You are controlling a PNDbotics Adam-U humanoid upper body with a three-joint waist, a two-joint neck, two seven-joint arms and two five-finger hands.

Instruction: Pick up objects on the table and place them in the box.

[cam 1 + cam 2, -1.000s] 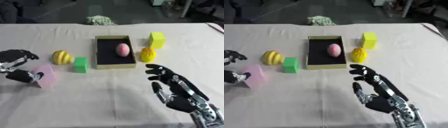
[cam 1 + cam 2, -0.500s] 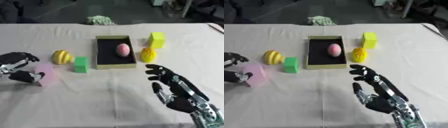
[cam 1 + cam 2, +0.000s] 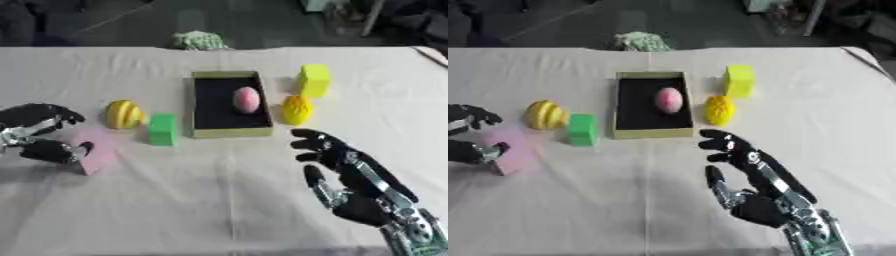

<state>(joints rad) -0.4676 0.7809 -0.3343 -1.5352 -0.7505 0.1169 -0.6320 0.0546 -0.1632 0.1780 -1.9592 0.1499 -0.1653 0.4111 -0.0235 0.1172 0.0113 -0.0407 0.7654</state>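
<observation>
An open box (image 3: 226, 131) with a black floor stands at the table's middle, a pink egg-shaped thing (image 3: 247, 99) inside it. Left of the box lie a green block (image 3: 161, 129) and a round yellow ridged thing (image 3: 123, 114). To the box's right sit a yellow block (image 3: 313, 79) and a yellow ridged thing (image 3: 296, 109). A pink block (image 3: 94, 148) lies at the far left, and my left hand (image 3: 39, 134) is open at it, the lower fingertip on its near corner and the upper fingers clear above. My right hand (image 3: 350, 179) hovers open at the lower right, fingers spread.
A crumpled greenish cloth (image 3: 199, 40) lies at the table's far edge. The white tablecloth (image 3: 201, 200) covers the whole table. Dark floor lies beyond the far edge.
My left hand has shifted slightly down and in at the pink block. The right hand has barely moved.
</observation>
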